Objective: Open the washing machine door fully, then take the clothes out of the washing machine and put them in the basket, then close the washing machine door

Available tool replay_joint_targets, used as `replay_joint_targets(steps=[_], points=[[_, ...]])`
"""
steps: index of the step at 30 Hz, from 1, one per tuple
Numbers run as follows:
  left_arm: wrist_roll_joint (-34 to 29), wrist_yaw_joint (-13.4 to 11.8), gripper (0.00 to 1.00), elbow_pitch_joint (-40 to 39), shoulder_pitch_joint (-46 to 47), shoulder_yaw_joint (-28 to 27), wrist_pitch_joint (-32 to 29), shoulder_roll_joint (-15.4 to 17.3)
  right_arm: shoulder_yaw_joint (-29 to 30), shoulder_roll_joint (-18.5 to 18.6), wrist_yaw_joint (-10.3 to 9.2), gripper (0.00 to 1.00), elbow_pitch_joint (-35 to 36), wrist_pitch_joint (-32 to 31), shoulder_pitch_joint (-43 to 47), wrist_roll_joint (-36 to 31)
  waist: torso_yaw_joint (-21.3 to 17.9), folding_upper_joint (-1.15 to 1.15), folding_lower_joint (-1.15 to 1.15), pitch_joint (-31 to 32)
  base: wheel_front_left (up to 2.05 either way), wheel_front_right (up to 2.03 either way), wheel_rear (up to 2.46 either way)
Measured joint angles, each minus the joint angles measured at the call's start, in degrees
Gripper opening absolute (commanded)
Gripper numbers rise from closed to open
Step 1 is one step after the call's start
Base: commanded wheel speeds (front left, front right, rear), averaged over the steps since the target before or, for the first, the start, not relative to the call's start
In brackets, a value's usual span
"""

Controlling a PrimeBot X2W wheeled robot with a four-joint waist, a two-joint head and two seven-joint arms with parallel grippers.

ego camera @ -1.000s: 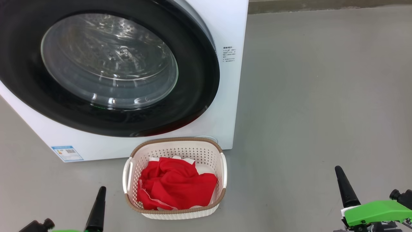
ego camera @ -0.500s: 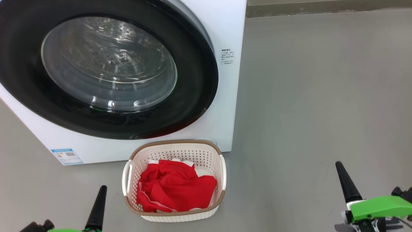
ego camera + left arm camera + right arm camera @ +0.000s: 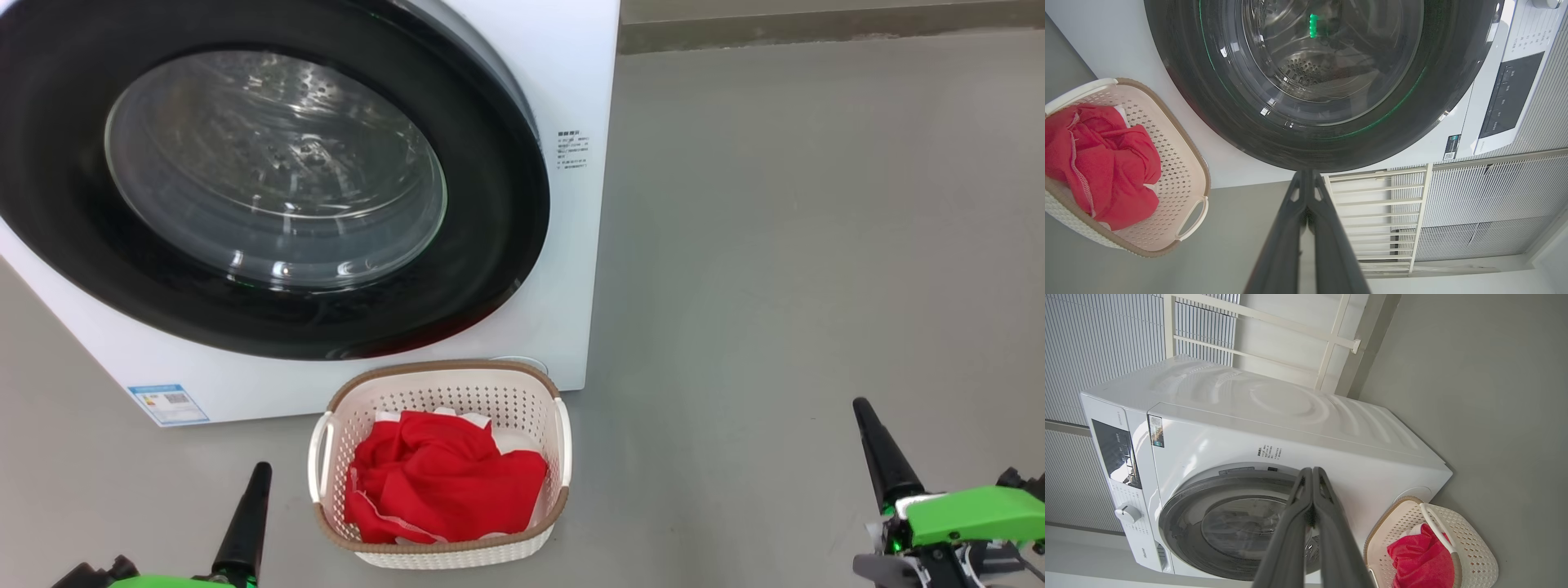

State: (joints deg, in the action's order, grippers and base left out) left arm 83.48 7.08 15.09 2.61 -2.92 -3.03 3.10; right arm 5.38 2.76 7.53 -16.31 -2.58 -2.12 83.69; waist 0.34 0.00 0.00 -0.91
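Note:
The white washing machine (image 3: 571, 73) (image 3: 1274, 416) stands at the upper left with its black-rimmed washing machine door (image 3: 490, 188) (image 3: 1310, 139) (image 3: 1184, 502) shut flush against the front; bare steel drum shows through the glass. Red clothes (image 3: 445, 482) (image 3: 1106, 163) (image 3: 1421, 559) lie bunched in the cream basket (image 3: 457, 388) (image 3: 1184, 134) (image 3: 1474, 547) on the floor before the machine. My left gripper (image 3: 260, 474) (image 3: 1306, 173) is shut and empty, low at the basket's left. My right gripper (image 3: 861, 408) (image 3: 1312, 470) is shut and empty, far to the basket's right.
Grey floor (image 3: 800, 245) stretches to the right of the machine. A blue sticker (image 3: 167, 403) marks the machine's lower left corner. A white slatted rail and ribbed wall (image 3: 1453, 212) stand behind the machine.
The whole head view has shifted slightly, so machine and basket sit a bit lower and further left. Both grippers stay shut and low.

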Motion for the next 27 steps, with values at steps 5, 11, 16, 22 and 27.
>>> replay_joint_targets(steps=[5,11,16,22,27], points=[[2.7,0.0,0.00,0.1,0.2,-0.3,-0.8,-0.1,0.3,0.1,0.00,0.00,0.2,-0.7,-0.6,3.0,-0.1,0.00,0.00,0.2,0.00,0.00,0.00],[6.0,0.0,0.00,0.1,1.2,-0.6,-1.5,-0.2,0.7,0.2,0.00,0.00,0.3,-1.8,-0.7,6.3,-0.2,0.00,0.00,0.5,0.00,0.00,0.00],[8.5,0.0,0.00,0.1,1.2,-0.7,-2.5,-0.3,1.0,0.2,-0.01,0.00,0.5,-2.6,-1.2,9.0,-0.3,0.00,0.00,0.7,0.00,0.00,0.00],[8.5,0.0,0.00,0.1,1.2,-0.8,-2.5,-0.3,1.0,0.2,-0.01,0.00,0.6,-2.8,-1.6,9.2,-0.3,0.00,0.00,0.7,0.00,0.00,0.00],[8.5,0.0,0.00,0.1,1.2,-0.8,-2.5,-0.3,1.1,0.2,-0.01,0.00,0.6,-2.8,-1.6,9.2,-0.3,0.00,0.00,0.7,0.00,0.00,0.00]])
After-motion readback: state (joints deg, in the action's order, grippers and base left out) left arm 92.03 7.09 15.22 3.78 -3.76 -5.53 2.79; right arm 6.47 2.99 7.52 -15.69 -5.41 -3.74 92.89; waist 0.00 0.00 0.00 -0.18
